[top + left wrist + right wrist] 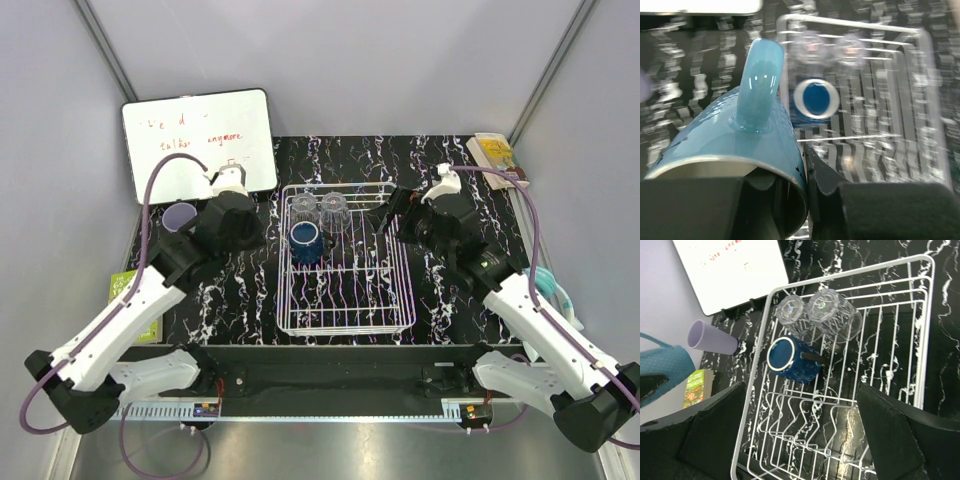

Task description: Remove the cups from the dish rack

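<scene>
**Unloading of the cups, two out and three in the rack.** The left gripper (800,196) is shown pinching the wall of the teal mug (740,142) at its rim. One finger is inside the mouth and one outside, and the handle (757,85) is turned upward. The mug is carried over the desk (240,290) just beside the left edge of the dish rack (350,292). Its base is clear of the desk.

The lavender tumbler (712,339) is seen standing upright towards the far-left corner of the desk, near the whiteboard (198,140).

Three cups are seen inside the rack. Two clear glasses (790,310) (832,312) are set side by side against its far edge. The dark blue mug (790,360) is placed just beside them on the near side, mouth down.

The right gripper (801,390) is held over the far-right part of the rack, its jaws spread wide and nothing between them.

*Handling.*
- The mugs are judged rigid, fairly heavy and glazed, hence slippery. A pinch across the wall at the rim, as on the teal mug, is judged suitable.
- The glasses are judged fragile and smooth, though their facets may offer some purchase. A gentle grip over the rim or across the body is advised, with care that the neighbouring glass is not knocked.
</scene>
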Motion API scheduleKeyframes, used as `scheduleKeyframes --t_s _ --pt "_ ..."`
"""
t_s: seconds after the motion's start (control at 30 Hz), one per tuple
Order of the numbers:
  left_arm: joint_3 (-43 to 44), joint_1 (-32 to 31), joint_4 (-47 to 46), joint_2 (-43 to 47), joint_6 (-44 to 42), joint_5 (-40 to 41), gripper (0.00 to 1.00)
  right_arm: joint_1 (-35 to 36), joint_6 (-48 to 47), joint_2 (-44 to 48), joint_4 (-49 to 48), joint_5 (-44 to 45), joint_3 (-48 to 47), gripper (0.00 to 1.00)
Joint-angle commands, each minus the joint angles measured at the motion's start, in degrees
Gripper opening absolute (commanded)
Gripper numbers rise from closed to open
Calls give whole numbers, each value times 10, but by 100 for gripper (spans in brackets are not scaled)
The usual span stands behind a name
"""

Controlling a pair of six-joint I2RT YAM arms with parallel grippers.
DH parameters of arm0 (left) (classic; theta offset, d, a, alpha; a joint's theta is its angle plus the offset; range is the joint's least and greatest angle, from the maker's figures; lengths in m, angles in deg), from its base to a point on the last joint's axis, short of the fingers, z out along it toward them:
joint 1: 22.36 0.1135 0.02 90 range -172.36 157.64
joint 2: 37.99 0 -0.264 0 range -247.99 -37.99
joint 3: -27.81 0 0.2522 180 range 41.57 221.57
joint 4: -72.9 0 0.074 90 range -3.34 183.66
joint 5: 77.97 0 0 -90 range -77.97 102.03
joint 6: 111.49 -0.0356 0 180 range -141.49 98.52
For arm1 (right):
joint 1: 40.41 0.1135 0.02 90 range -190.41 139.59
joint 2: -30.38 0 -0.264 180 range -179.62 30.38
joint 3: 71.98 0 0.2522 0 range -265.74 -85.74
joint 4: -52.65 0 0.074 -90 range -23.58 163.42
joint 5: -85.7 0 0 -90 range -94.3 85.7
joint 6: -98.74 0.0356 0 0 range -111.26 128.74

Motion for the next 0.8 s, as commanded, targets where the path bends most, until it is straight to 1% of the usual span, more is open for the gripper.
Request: scheduleKeyframes --t_s 0.0,0.03,0.07,0.1,0.13,0.3,0.33,0.43,0.57,0.6,0.77 --pt "7 33 100 -37 -21 57 0 -2 -9 -4 26 33 -2 100" --pt "0 47 99 -41 -24 45 0 -1 -9 -3 27 33 -2 100" --pt "-8 78 100 -45 -30 33 0 -1 -8 -1 28 34 3 100" --pt "-14 94 96 -48 -36 10 0 -1 -8 0 30 34 5 100" --pt "-22 118 95 -59 -41 3 0 -2 -8 1 30 35 6 100" --pt "-29 173 79 -101 -70 -20 0 -2 -6 -1 30 28 14 100" --pt "-30 195 76 -111 -73 -31 0 -2 -4 -3 30 26 13 100" --pt "-33 231 57 -146 -79 -75 0 -2 -1 -12 30 19 14 100" --pt "-36 258 35 -193 -78 -130 0 -1 1 -20 30 11 16 100" --pt "-33 262 30 -213 -77 -138 0 -1 0 -22 31 10 16 100" --pt "-21 274 20 -259 -71 -170 0 -2 -4 -29 36 13 18 100"
